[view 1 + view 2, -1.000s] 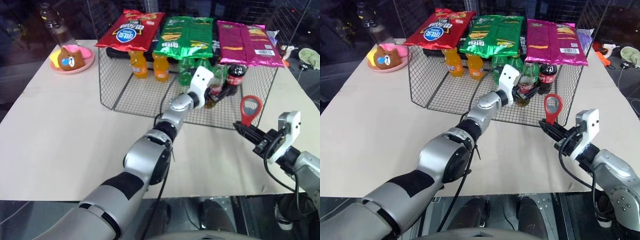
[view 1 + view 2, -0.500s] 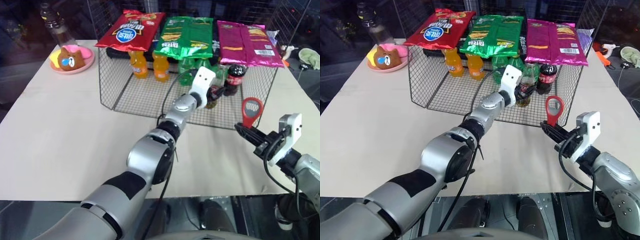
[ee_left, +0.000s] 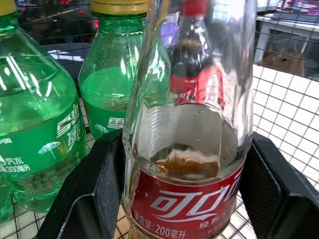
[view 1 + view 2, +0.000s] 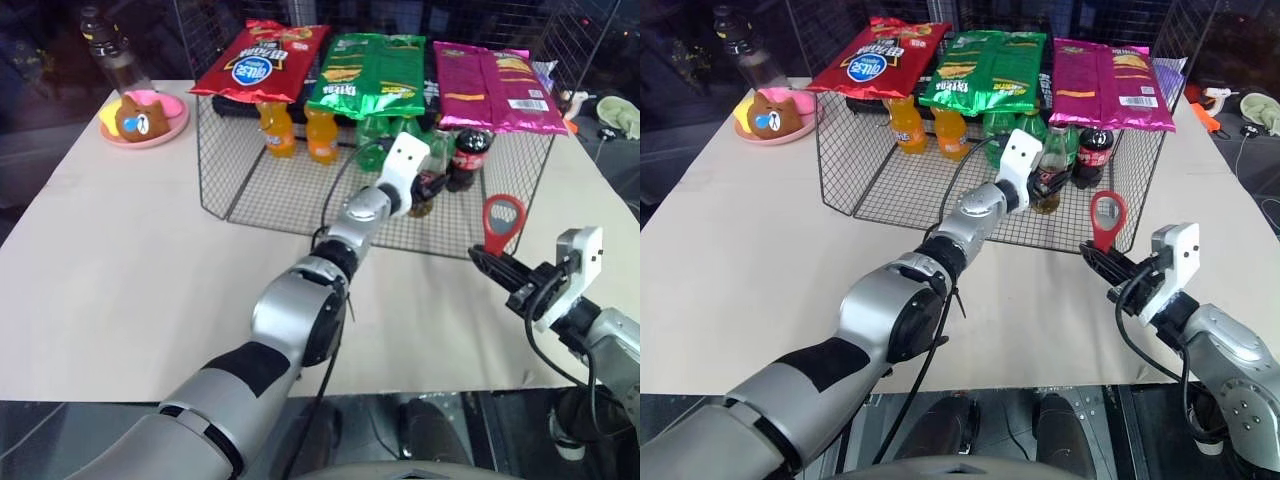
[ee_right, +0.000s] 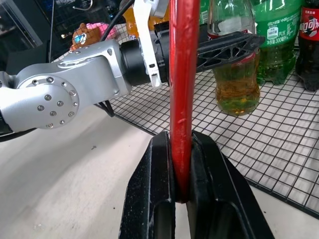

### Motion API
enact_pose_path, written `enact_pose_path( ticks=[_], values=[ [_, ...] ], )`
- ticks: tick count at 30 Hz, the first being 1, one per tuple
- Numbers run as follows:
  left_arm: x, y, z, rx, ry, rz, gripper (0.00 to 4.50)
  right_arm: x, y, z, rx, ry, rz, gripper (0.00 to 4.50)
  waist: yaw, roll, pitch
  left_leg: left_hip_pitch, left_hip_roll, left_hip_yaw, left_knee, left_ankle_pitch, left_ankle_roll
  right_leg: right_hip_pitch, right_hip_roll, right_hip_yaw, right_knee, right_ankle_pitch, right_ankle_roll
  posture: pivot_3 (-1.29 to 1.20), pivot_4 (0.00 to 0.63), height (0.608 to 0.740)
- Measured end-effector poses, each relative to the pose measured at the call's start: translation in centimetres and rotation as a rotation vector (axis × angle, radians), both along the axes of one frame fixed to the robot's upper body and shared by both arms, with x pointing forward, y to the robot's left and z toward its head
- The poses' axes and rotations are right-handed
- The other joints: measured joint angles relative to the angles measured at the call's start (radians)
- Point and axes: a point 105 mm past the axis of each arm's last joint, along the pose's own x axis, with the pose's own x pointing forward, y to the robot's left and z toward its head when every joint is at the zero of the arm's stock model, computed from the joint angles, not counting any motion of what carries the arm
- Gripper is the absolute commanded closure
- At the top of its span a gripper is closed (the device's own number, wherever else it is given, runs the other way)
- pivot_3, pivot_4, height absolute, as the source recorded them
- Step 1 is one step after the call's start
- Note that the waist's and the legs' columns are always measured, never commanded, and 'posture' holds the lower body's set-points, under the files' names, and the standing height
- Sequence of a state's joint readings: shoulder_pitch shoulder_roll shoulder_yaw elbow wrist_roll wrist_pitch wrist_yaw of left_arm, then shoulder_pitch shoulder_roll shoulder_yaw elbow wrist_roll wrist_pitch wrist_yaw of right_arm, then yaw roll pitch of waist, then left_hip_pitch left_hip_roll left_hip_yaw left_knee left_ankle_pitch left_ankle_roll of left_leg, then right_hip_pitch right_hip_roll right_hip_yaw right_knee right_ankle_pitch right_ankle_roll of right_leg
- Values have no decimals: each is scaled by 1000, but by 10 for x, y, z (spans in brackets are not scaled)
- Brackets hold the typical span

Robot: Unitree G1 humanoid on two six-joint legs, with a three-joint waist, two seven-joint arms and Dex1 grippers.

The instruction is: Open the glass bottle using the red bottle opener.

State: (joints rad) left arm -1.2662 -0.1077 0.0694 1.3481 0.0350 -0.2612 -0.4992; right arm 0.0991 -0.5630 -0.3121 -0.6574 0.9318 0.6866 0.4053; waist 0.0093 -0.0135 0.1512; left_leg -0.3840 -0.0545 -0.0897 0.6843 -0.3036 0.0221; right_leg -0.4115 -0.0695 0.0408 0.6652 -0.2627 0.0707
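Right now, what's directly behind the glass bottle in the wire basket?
Behind the glass bottle stand two green plastic bottles and a dark cola bottle, seen through its clear neck. The cola bottle's base is covered by the glass bottle's label.

Pale beige counter [image 4: 120, 260] fills most of the frame, front edge along the bottom. Past that edge, dark glossy floor [image 4: 60, 430]. Surroundings dim and dark along the top, lit spots on the counter only. Black wire grid panels [image 4: 1200, 40] stand at upper right and behind the top centre. Upper right corner, beyond the counter, small clutter on a dark surface, too small to identify.
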Motion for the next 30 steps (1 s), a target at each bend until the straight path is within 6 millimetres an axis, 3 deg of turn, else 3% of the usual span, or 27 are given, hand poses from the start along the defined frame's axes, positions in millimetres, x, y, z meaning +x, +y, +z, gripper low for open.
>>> enact_pose_path(
  ticks=[11, 20, 30],
  values=[
    [-12, 28, -1, -19, -50, -189, 1914, 9, 9, -2, 6, 3, 50, 4500, -25, 0, 0, 0, 1, 0, 0, 0, 0, -1, 0, 0, 1, 0, 0, 0, 150, 740],
    [-21, 52, 21, -29, -148, -225, 1914, 14, 14, -3, 16, 4, 95, 4500, -23, 0, 0, -1, 3, -1, 1, 0, 0, -1, 0, 0, 0, 0, 0, 0, 150, 740],
    [-63, 89, 10, 40, -53, -259, 1914, 18, 20, -3, 18, 2, 135, 4500, -27, 1, 0, 0, 5, 0, 1, 0, 0, -1, 0, 1, 2, 0, 0, 0, 150, 740]
  ],
)
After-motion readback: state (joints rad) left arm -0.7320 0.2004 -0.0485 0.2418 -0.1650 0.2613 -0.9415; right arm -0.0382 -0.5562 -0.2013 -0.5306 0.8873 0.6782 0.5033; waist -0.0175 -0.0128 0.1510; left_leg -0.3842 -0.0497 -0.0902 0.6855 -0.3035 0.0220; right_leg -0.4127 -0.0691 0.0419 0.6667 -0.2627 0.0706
